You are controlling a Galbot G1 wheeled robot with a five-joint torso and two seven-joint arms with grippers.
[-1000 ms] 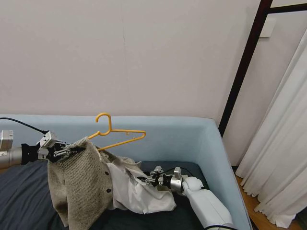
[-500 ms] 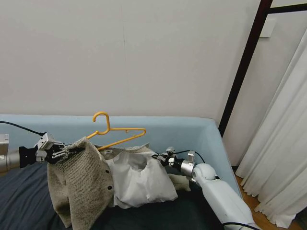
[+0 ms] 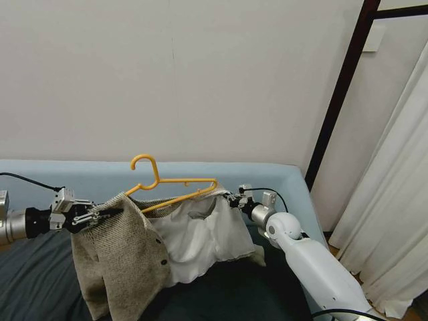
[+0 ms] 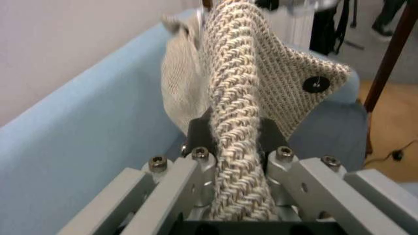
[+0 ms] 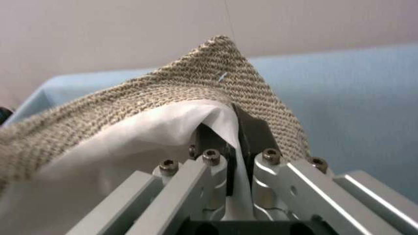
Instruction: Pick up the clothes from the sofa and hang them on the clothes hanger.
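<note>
Dressing the hanger (image 3: 175,181), is that the step in hand?

Looks so. The cardigan (image 3: 124,257) is up off the sofa (image 3: 281,184) and spread between both arms, with its white lining (image 3: 204,241) sagging in the middle. The left gripper (image 3: 100,214) is clamped on one knit shoulder, the right gripper (image 3: 233,198) pinched on the other edge, lining and all.

And the hanger?

Its left end is tucked under the left shoulder. The right end sits just at the cloth by the right gripper — whether it is inside yet, I can't tell (the hook pokes up free above the collar).

So what does the next move call for?

My guess — drawing that right edge over the hanger's right end while the left grip keeps the knit taut, so the hanger doesn't tip out. The cloth hangs heavy on the left side, which could pull it askew.
</note>
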